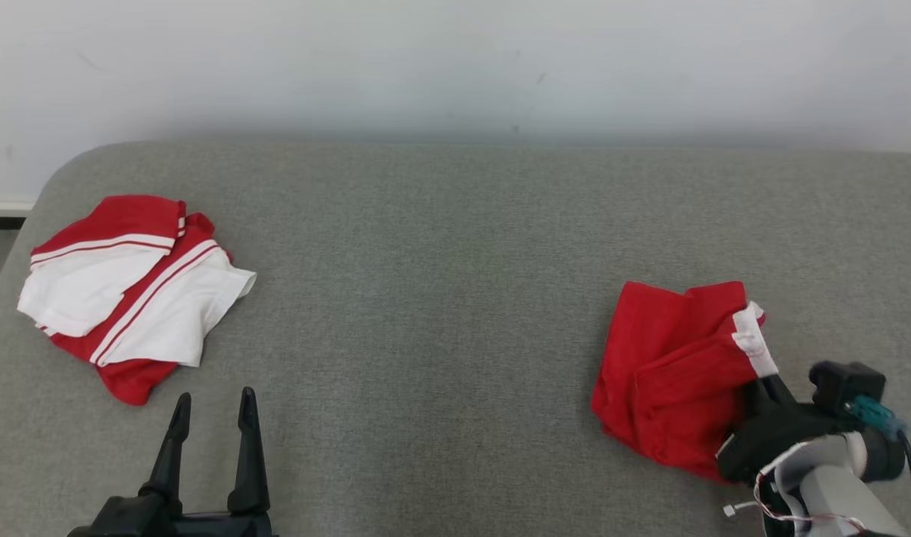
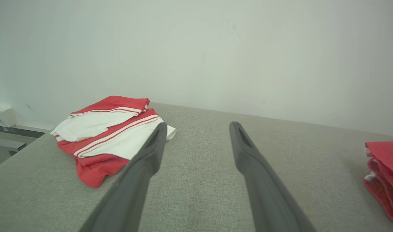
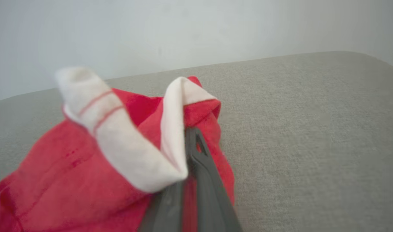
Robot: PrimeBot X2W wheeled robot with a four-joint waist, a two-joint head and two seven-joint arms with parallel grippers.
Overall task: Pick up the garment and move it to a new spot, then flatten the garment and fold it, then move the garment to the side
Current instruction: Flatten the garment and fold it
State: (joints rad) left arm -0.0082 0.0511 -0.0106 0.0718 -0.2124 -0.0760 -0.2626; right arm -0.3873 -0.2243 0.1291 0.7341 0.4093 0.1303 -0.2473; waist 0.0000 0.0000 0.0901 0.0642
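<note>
At the far left of the grey padded surface [image 1: 440, 246], near its rounded corner, you have a red-and-white garment [image 1: 130, 294] lying in a loosely folded heap, white panels and red stripes uppermost. Just below and to the right of it in the head view sits your left gripper [image 1: 214, 399]. Its two dark fingers are spread wide with nothing between them, and the tips point toward the pale wall [image 1: 455, 67] and stand apart from the heap. In the left wrist view that gripper [image 2: 199, 127] hangs over bare grey fabric, with the heap [image 2: 106, 135] off to its left and the red garment [image 2: 384, 174] at the far right edge.

The two garments lie well apart. The red garment [image 1: 671, 373] lies crumpled on the right part of the surface. Your right gripper [image 1: 768, 388] reaches in from the lower right and meets the garment's right-hand edge, where a white trim [image 1: 750, 339] runs. In the right wrist view its fingers [image 3: 206, 180] are pressed together with red cloth [image 3: 70, 180] pinched between them. The white trim [image 3: 132, 154] curls up over the left finger, and that edge stands raised above the surface [image 3: 312, 129].
</note>
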